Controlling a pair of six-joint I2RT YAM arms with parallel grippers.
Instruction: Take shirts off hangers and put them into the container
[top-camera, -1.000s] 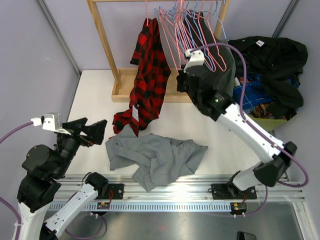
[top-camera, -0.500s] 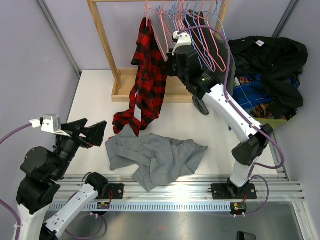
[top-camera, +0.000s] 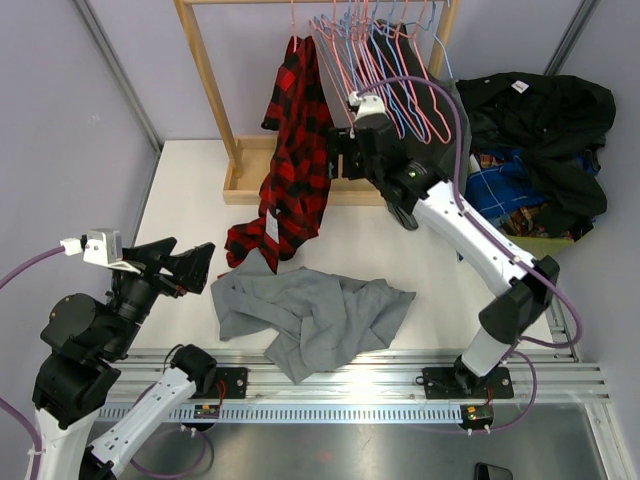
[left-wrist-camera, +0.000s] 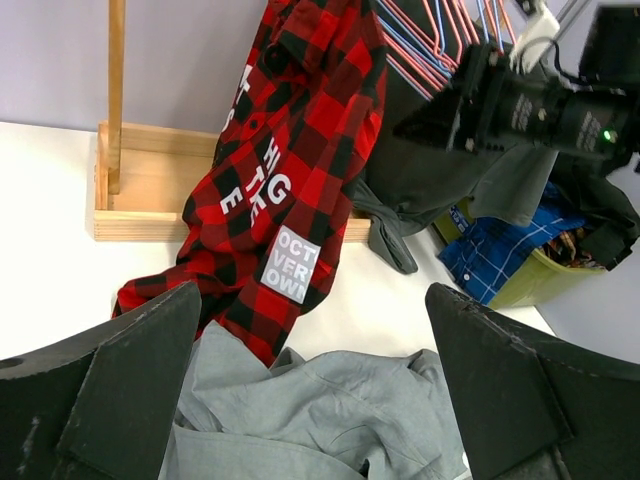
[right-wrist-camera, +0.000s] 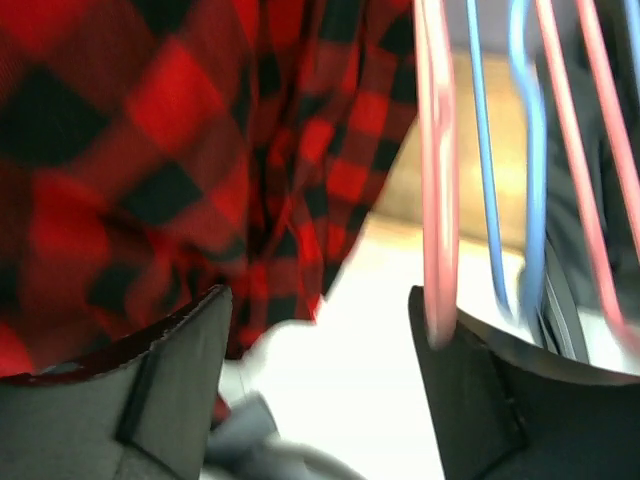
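Now the plaid shirt (top-camera: 295, 170) hangs lengthwise, hem down, its white lettering (left-wrist-camera: 265, 190) showing only from the left wrist, while left gripper (left-wrist-camera: 312, 290) and right gripper (right-wrist-camera: 320, 295) both gape empty.

I see lilac walls (top-camera: 130, 50), white tabletop (top-camera: 185, 200), wooden rack (top-camera: 205, 80) at back, aluminium rail (top-camera: 340, 385) nearest me.

The hanging shirt (top-camera: 295, 150) is left of the hangers (top-camera: 375, 45), the loose shirt (top-camera: 310, 320) on the table (top-camera: 190, 190) before it.
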